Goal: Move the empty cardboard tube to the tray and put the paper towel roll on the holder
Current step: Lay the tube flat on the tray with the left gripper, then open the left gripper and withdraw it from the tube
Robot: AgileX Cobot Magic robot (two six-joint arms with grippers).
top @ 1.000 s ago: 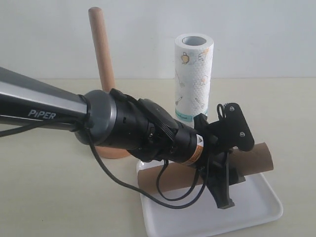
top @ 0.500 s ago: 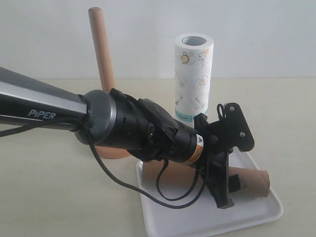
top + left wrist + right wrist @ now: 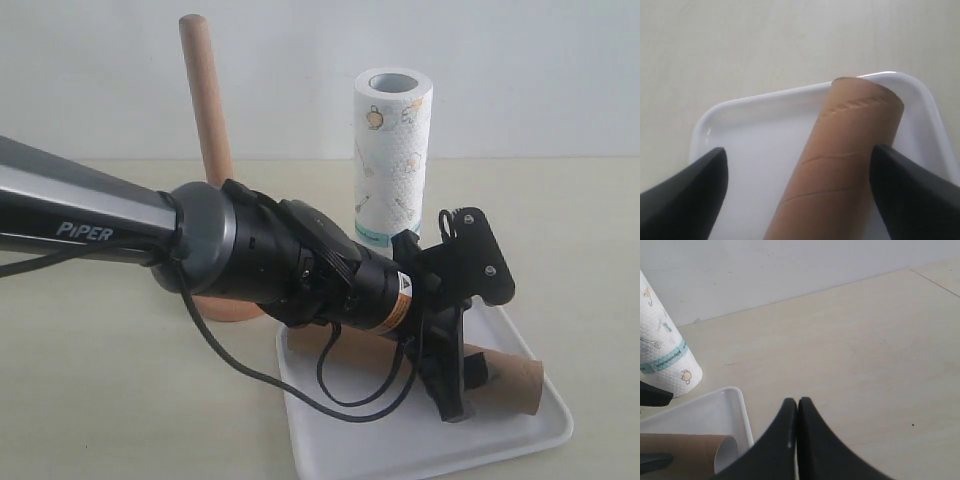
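Beige table [image 3: 100, 400], cardboard tube [image 3: 510, 375] in tray [image 3: 500, 428], left pincer [image 3: 797, 167] spread

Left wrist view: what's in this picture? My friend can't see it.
A long brown cardboard tube lies in a glossy white tray with rounded corners, one end near the rim. The black gripper stands open, a finger on either side of the tube. Beyond is a pale beige table.

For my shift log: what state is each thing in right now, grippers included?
tube: lying on its side in the tray
tray: flat on the table, holding the tube
roll: standing upright on the table, not on the holder
holder: upright, post bare
left gripper: open, jaws either side of the tube
right gripper: shut, empty
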